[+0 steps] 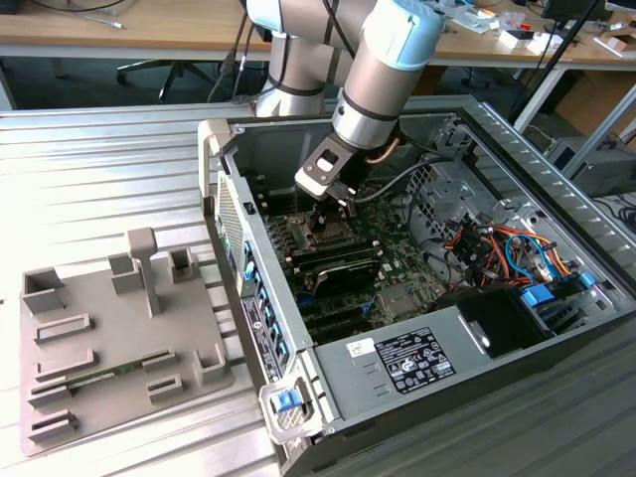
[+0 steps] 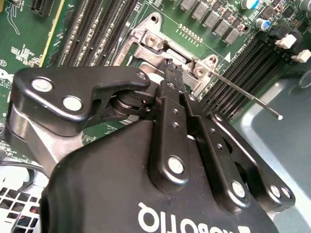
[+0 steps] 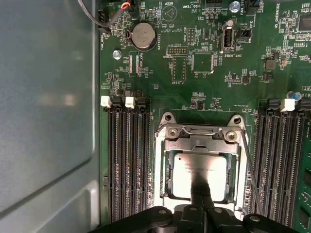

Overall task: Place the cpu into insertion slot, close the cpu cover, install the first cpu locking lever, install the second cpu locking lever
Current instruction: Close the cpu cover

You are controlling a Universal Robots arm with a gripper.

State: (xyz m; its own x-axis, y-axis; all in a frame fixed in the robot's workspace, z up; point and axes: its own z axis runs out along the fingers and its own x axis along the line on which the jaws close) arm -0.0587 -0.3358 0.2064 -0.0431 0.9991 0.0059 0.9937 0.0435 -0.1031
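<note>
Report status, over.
Shut gripper over the cpu. The cpu cover is down on it. One locking lever sticks out free.

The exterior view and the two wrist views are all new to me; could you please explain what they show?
The exterior view is taken from off the machine. In it, a robot arm reaches into an open computer case lying on a metal table, with a grey tray of holders beside it. The two wrist views come from cameras riding on the arm. They look past its black gripper at the green board. The gripper is shut, with nothing seen in it, and its tips are over the silver chip. The chip sits in its socket under a metal frame with a square window. A thin wire lever juts out beside the frame.
</note>
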